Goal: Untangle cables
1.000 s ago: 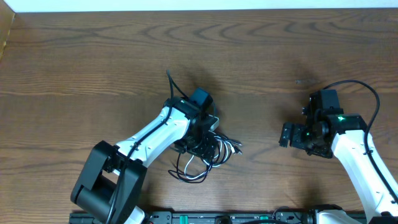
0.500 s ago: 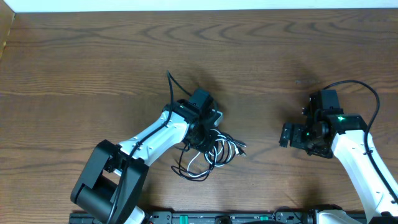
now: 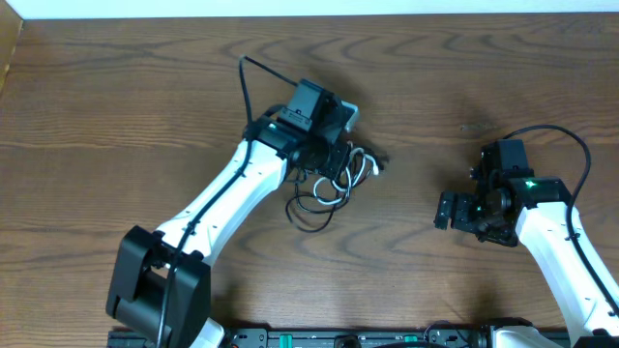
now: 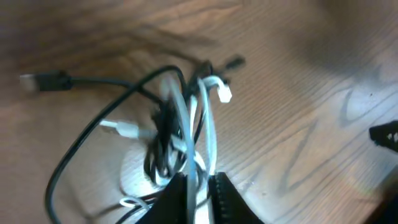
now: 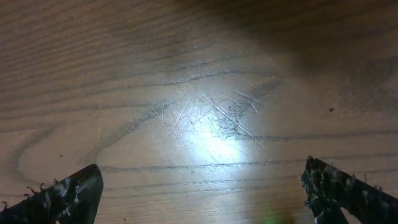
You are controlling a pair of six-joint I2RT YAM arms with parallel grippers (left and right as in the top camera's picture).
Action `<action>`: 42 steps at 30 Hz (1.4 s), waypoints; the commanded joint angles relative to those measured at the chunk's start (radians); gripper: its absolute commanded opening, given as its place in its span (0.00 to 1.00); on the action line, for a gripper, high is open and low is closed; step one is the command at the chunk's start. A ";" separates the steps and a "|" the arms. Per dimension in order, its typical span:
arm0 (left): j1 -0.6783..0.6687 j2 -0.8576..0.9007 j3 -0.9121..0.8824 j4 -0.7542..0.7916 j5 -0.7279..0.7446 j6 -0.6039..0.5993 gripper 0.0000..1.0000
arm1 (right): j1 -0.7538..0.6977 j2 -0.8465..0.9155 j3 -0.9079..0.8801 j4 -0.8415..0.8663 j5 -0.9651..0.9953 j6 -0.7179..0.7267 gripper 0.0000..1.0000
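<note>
Well apart from the right gripper (image 3: pixel 447 210), on the left arm's side of it, the cables (image 3: pixel 334 176) sit as one knot under the left gripper (image 3: pixel 334 162). Its jaws have just gone from wide to nearly closed, and the wrist view shows them pinching strands at the bottom of the bundle (image 4: pixel 180 124). At least one white strand runs between the fingers (image 4: pixel 225 193). That picture is blurred, so I cannot say for sure whether a black one is caught too.

Since a second ago the left arm has stretched out and carried the knot with it. The bundle was nearer the robot's base than the right gripper; now it is farther from the base than that gripper. A black loop trails back toward where it lay, and part of the knot may be off the table (image 3: pixel 145 97), though the overhead view does not settle that. A white plug (image 4: pixel 224 94) sticks out of the tangle on the side facing the right gripper.

For the task this reads as a first hold gained, nothing more: all the strands are wound together as before (none has come free). The right gripper (image 5: pixel 205 193) has not moved; its jaws stand fully apart over bare wood and hold nothing. My guess is that it must take a second strand before any pulling apart can begin.
</note>
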 commanded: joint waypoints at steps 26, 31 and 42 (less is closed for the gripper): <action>-0.008 0.079 -0.033 0.085 -0.006 -0.030 0.67 | 0.001 -0.002 0.014 -0.001 0.009 0.013 0.99; -0.008 0.143 -0.033 0.103 -0.044 -0.029 0.67 | 0.001 -0.002 0.014 -0.001 0.009 0.013 0.99; -0.007 0.254 -0.033 0.124 -0.181 -0.053 0.66 | 0.001 -0.002 0.014 -0.001 0.009 0.013 0.99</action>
